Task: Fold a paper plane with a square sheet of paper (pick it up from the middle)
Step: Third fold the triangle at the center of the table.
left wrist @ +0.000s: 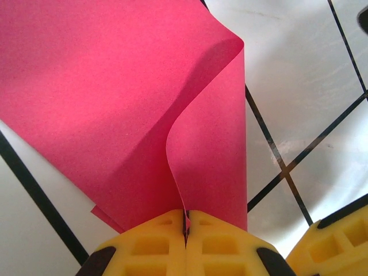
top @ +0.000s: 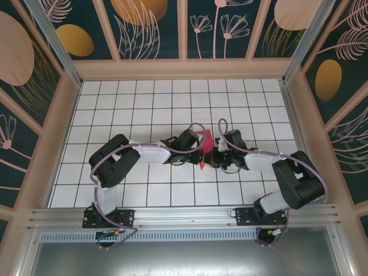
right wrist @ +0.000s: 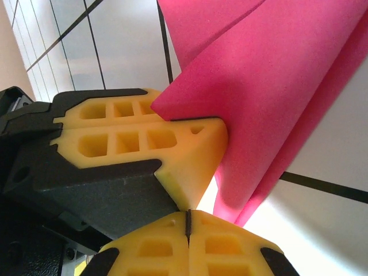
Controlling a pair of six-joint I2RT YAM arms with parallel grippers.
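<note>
Pinching the square sheet of paper (left wrist: 115, 86) near the middle of the table (top: 144, 103), the left gripper (left wrist: 186, 229) is clamping tightly on its curled fold; the right gripper (right wrist: 188, 225) is sitting closed, apparently empty, just beside it; being thin and floppy, it is asking for holds near the fold.

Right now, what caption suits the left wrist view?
The left gripper pinches a curled pink paper sheet above the gridded table.
</note>
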